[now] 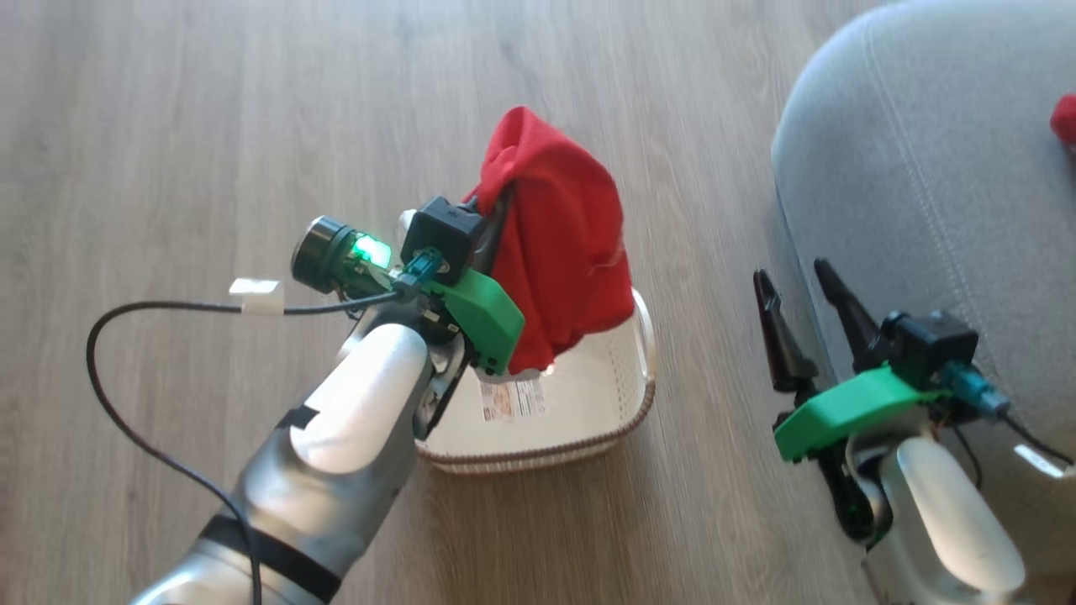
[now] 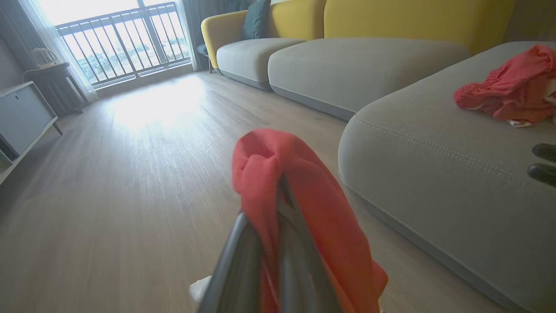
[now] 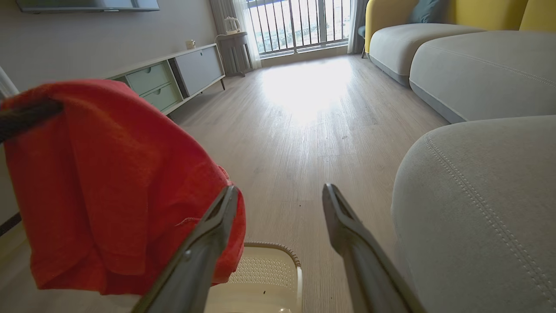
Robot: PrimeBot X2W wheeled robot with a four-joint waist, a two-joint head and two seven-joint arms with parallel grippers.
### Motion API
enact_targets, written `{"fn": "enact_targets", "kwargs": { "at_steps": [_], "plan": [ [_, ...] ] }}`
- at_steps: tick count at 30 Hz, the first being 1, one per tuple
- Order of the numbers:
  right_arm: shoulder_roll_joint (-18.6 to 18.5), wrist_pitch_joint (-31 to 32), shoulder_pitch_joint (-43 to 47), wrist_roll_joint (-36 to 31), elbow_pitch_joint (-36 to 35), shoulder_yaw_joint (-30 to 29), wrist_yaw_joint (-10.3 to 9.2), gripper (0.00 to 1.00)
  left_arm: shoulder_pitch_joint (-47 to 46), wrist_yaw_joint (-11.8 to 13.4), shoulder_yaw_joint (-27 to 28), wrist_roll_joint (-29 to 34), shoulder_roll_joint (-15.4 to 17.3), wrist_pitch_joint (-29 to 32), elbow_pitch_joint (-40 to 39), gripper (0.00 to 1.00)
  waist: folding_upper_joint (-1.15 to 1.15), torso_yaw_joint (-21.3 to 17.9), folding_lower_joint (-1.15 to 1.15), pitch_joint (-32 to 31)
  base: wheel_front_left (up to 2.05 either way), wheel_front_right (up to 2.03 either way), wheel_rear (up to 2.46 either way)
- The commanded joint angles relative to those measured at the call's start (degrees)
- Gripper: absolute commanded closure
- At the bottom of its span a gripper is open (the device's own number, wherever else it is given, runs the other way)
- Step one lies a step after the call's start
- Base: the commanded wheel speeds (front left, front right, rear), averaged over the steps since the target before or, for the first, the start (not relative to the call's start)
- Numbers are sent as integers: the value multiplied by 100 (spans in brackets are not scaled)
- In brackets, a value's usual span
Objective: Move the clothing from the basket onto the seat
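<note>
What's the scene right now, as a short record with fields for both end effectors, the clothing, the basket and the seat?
left end effector: shut on the red garment, raised above the basket
right end effector: open, holding nothing, beside the seat
red garment: hangs from the left end effector, lower edge over the basket
basket: on the wooden floor, left of the seat
seat: a second garment, also red, lies on it

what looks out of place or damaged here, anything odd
nothing stands out: a red garment hangs pinched in the left hand over the upright basket, and a second garment lies on the seat, nothing spilled or torn
</note>
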Motion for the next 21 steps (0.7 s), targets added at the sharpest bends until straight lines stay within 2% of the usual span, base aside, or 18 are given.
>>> {"fn": "enact_targets", "kwargs": {
  "at_steps": [1, 7, 21],
  "plan": [
    [-16, -37, 19, -57, -131, 148, -1, 0, -100, 29, 162, -61, 74, -72, -339, 100, -1, 120, 1, -274, 0, 0, 0],
    [-1, -37, 229, -49, -89, 138, -1, 0, 57, 7, 138, -108, 74, -72, -896, 100, -1, 181, 1, -563, 0, 0, 0],
    [53, -37, 470, -84, -41, 94, -1, 0, 41, 122, 72, -74, 74, -72, -1836, 100, -1, 286, 1, -740, 0, 0, 0]
  ]
}}
